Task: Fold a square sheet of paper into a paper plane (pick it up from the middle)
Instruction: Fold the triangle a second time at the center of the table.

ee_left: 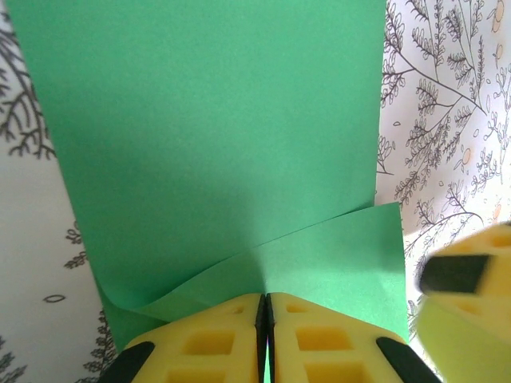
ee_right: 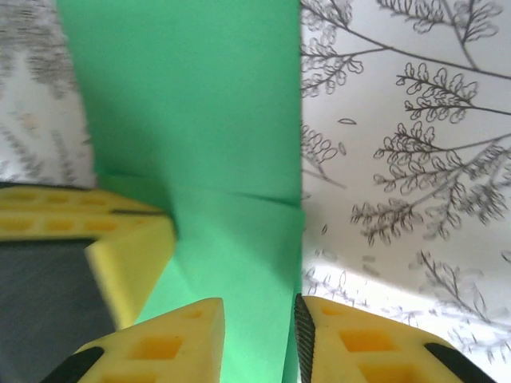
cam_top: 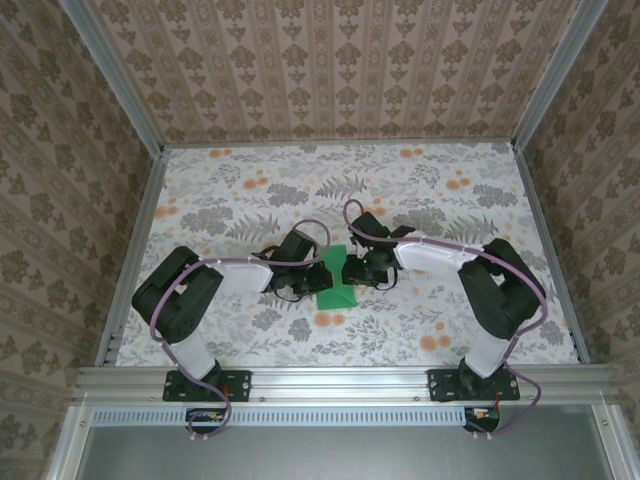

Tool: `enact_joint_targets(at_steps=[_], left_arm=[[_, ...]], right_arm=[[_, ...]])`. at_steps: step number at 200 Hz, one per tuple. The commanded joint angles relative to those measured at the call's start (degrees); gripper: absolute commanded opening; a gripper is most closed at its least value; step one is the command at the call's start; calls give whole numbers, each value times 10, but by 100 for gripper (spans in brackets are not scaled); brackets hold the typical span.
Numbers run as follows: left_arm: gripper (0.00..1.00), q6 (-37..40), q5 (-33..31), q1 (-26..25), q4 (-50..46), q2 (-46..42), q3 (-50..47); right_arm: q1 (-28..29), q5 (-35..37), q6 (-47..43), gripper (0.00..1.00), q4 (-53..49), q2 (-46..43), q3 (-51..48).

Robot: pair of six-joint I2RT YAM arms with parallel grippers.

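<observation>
The bright green square sheet of paper (cam_top: 336, 284) lies mid-table between both grippers, one edge curled up and folded over. In the left wrist view the sheet of paper (ee_left: 215, 144) spreads ahead, and my left gripper (ee_left: 265, 302) is shut on its raised near fold. My right gripper (ee_right: 259, 315) is open, its yellow fingers (ee_right: 188, 323) standing either side of the sheet of paper's (ee_right: 192, 104) edge. The left gripper's yellow fingers (ee_right: 96, 231) show at the left of the right wrist view. From above, the two grippers meet at the sheet, left gripper (cam_top: 312, 274) and right gripper (cam_top: 356, 270).
The table (cam_top: 230, 190) has a white cloth printed with grey-green ferns and orange dots. Patterned walls (cam_top: 330, 60) and metal rails (cam_top: 345, 382) enclose it. Both arms bend inward toward the middle.
</observation>
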Motion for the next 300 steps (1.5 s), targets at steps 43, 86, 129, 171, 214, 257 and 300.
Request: enact_joint_targets(at_steps=[43,86,129,171,214,257,300], left_arm=[[13,4,-21,-3,-53,16,-26],[14,4,-16,-4,-46,-5,-28],[16,15,-2,-5,-44,-44,-10],[17,16,4,-6,-44,-70,-9],[17,18,7,-6,-46,-60,-5],[17,16,7,-6,-44,-51,-3],[17,17,7,-6,-44,-52,-4]], right_arm=[[10,-27,-20,27,-30,-53,3],[11,-17,-17,26,-25,-36,-4],[8,11,-20,30,-29,-15,-4],[6,-16,-29,31,-13,15,6],[6,-40,-38,31,1,17,4],[6,-52,-51,28,13,20,0],[3,-51,-61,17,12,46,15]])
